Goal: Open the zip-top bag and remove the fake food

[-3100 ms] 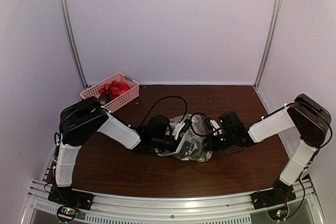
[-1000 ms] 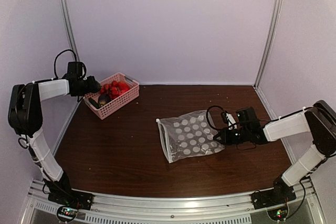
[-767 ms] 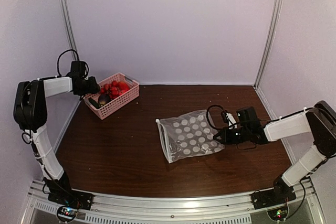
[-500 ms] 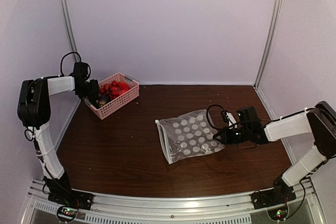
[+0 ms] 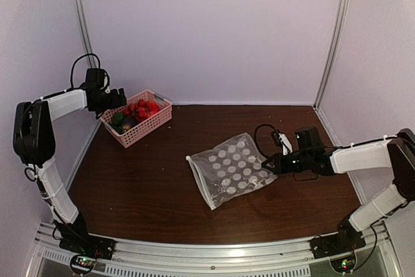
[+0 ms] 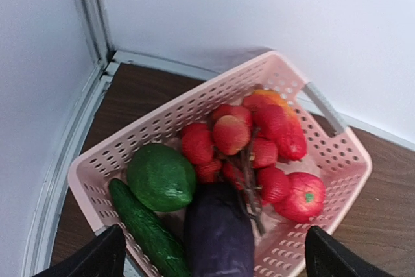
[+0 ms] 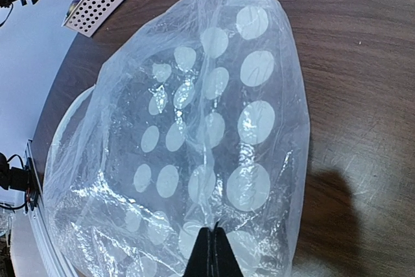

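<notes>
No text, label, brand or number can be read in any view. The zip-top bag [image 7: 214, 128], pinched in the right gripper [image 7: 211, 241], bears only plain white dots.

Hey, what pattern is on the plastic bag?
White polka dots on clear plastic. The zip-top bag shows best in the right wrist view.

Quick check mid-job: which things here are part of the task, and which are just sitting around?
Job: zip-top bag, pinched by the right gripper; fake food, lying in the pink basket under the open left gripper; the basket itself.
Just there: table.
</notes>
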Controlling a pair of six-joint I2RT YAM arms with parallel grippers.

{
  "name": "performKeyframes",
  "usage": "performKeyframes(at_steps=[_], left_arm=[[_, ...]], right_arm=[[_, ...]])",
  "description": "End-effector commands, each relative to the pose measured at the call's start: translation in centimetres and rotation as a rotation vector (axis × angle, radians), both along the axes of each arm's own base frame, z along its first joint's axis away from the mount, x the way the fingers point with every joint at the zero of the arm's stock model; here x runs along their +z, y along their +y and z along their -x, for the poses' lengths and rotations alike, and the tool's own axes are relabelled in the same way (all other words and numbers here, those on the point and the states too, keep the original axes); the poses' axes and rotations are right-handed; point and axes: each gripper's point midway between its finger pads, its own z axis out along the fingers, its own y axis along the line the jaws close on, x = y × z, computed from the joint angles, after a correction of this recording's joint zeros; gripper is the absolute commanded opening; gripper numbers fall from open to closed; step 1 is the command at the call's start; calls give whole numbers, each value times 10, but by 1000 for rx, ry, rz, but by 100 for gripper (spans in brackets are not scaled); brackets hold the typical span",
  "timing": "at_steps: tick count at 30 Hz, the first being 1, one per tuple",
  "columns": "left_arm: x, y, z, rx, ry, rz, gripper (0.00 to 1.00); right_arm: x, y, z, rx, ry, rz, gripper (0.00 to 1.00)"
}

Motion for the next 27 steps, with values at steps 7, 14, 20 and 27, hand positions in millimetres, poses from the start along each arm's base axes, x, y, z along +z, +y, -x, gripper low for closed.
performKeyframes(at_steps=[7,14,20,27], left_arm=[[39,-158,54,-465,-118,0,98],[33,-261,108,-779,-148,31,98],[14,-325,156,-986,-132,22,98],[6,-370,208,-1148,-148,38,98]], right_arm=[[7,21,12,42,-19,-46,15],[5,9,22,37,-19,37,43],[1,-14,39,6,3,104,40],[-15,-24,53,-13,64,125,36]])
